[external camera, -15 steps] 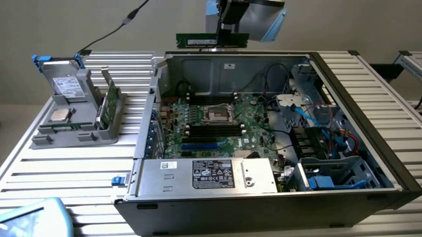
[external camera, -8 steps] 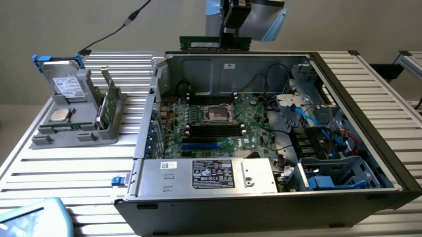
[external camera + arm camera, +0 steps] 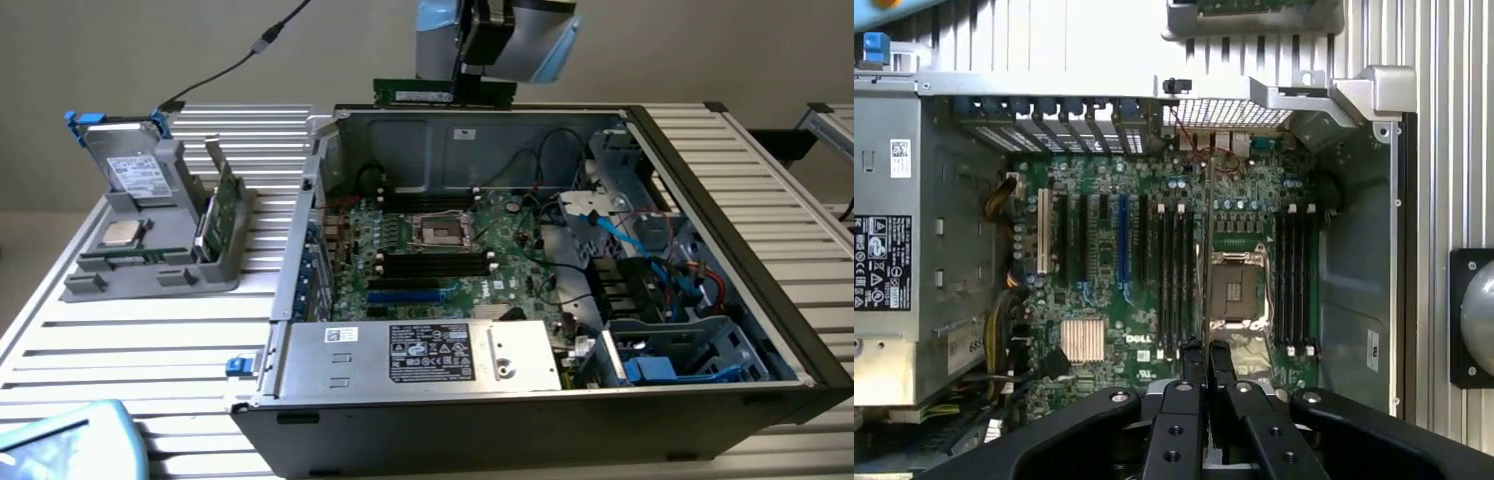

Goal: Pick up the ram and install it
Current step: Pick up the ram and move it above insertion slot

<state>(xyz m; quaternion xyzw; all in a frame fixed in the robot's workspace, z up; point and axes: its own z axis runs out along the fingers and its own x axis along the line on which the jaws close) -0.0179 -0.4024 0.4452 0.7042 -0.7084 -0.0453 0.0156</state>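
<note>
Arm high over the open case (image 3: 400, 150); gripper (image 3: 1207, 348) tight on the ram (image 3: 424, 93) (held level), above the motherboard (image 3: 454, 270)

The gripper (image 3: 1208, 352) pinches what looks like the ram (image 3: 1210, 250), edge-on above the motherboard (image 3: 1059, 180).

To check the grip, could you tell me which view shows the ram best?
The exterior view: the ram shows its long green face above the case. In the wrist view it is an edge-on thin line in the gripper.
</note>
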